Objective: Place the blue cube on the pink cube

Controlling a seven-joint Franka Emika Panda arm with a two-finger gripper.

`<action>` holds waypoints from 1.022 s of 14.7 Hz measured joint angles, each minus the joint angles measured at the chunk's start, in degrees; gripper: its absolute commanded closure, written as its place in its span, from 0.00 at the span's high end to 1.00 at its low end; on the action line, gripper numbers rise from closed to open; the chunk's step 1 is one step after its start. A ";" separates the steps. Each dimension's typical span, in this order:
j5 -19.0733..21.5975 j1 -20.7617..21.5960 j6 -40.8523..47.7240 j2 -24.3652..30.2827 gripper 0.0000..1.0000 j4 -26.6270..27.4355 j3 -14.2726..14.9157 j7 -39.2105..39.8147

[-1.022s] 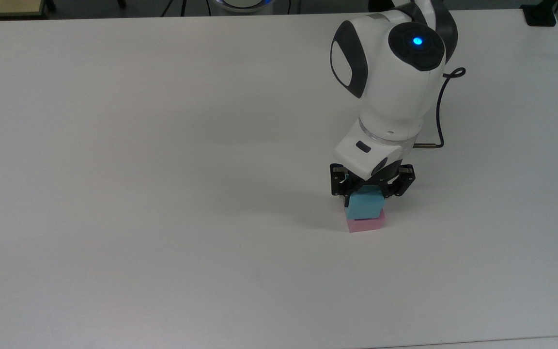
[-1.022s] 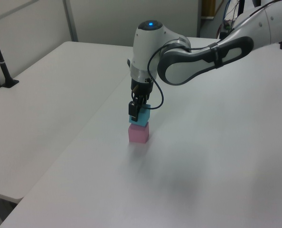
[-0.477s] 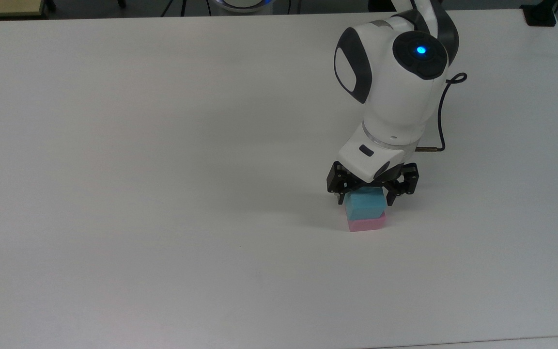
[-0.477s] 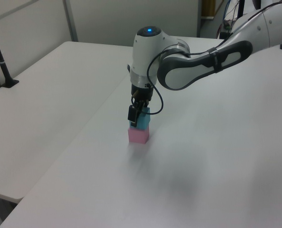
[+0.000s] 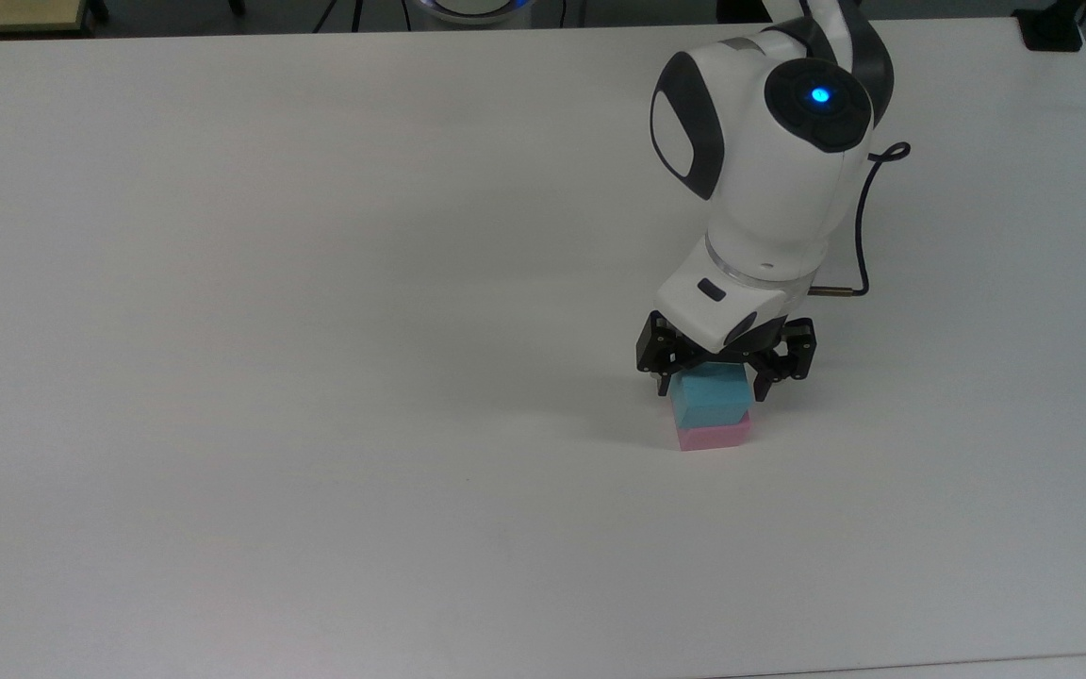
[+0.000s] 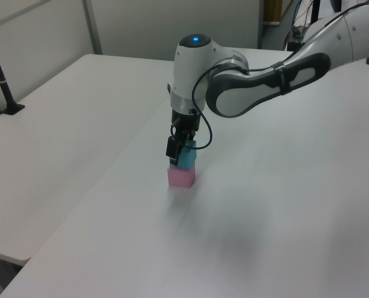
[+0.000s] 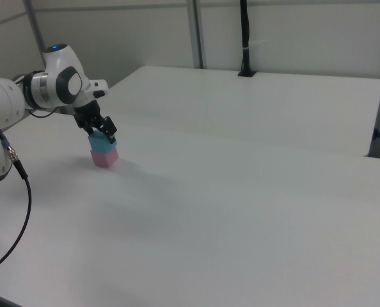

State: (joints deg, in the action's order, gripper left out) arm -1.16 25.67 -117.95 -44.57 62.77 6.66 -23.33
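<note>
The light-blue cube [image 5: 711, 398] rests on the pink cube [image 5: 715, 436] at the top view's right of middle, slightly turned against it. My gripper [image 5: 712, 388] points down over the stack, open, with a finger on each side of the blue cube and a small gap at each side. In the left view the gripper [image 6: 179, 152] stands around the blue cube [image 6: 189, 157] above the pink cube [image 6: 181, 177]. In the right view the blue cube [image 7: 99, 142] sits on the pink cube [image 7: 104, 157] under the gripper [image 7: 100, 134].
The white table [image 5: 317, 283] stretches wide to the top view's left of the stack. A black cable [image 5: 859, 226] loops off the wrist. A black post [image 6: 1, 81] stands at the left view's left edge, and a black pole [image 7: 244, 38] at the right view's back.
The fingers have spread apart from the blue cube, letting it go onto the pink cube. The wrist sank slightly a second ago and has since stayed still.
</note>
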 measured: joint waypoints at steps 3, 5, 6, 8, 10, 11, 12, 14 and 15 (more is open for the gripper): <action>0.00 -0.03 0.74 2.22 1.00 -0.94 0.05 -0.89; 0.00 -0.31 4.31 7.03 1.00 -1.03 0.09 -1.07; 0.00 -0.58 5.25 8.71 1.00 -0.78 0.10 -1.12; 0.00 -2.88 6.14 15.42 1.00 2.83 -0.96 -1.11; -0.08 -5.76 8.99 22.42 1.00 7.25 -3.16 -1.11; -0.09 -7.05 11.75 25.51 1.00 8.96 -3.95 -1.11; -0.10 -8.50 15.15 28.60 1.00 10.44 -4.76 -1.04; -0.10 -12.54 21.54 33.90 1.00 12.90 -7.26 0.33; -0.10 -14.74 23.68 36.14 1.00 14.32 -8.60 1.86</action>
State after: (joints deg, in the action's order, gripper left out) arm -1.26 10.92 -94.28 -8.44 77.10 -1.94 -21.47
